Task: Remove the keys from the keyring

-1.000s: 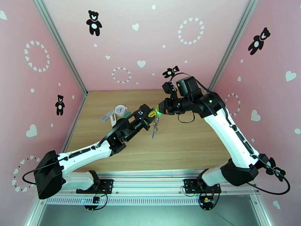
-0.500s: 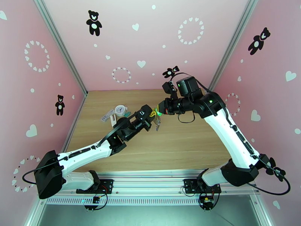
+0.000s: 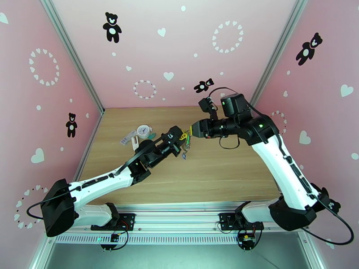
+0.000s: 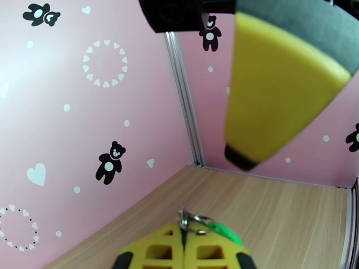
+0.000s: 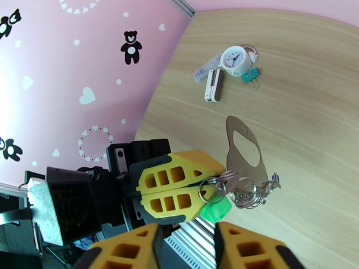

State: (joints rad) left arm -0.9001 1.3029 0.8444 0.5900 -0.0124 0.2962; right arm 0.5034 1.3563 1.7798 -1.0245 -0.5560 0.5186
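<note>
Pink walls dotted with white hearts and black bears close in a pale wooden table point(image 3: 215, 175). From above, the left gripper point(image 3: 180, 140) and the right gripper point(image 3: 193, 130) meet almost tip to tip over the board. The keys point(image 3: 185, 147) dangle in a small bunch just below the left tips, and a white alarm clock lies well apart to the left. From this height I cannot tell how either pair of fingers stands. On the left wrist camera, the left gripper point(image 4: 183, 240) has its yellow fingers pressed flat together, pinching a small metal ring point(image 4: 194, 219) at their tips. A green tag point(image 4: 223, 232) sits just beside that ring, and one broad yellow finger point(image 4: 278, 99) of the right gripper hangs above, apart from it. On the right wrist camera, the right gripper point(image 5: 186, 234) is spread, its two fingers apart at the bottom edge. Beyond them the left gripper point(image 5: 211, 180) nips the small metal ring point(image 5: 214, 184), with the green tag point(image 5: 216, 210) under it. The keyring point(image 5: 246, 151), a flat mauve-brown holder, meets a tangle of rings point(image 5: 251, 193) at its straight edge, with a speck of blue point(image 5: 274, 178) at the tangle's right. Whether the keyring touches the table I cannot tell. The alarm clock and a teal clip point(image 5: 248, 75) lie well beyond.
</note>
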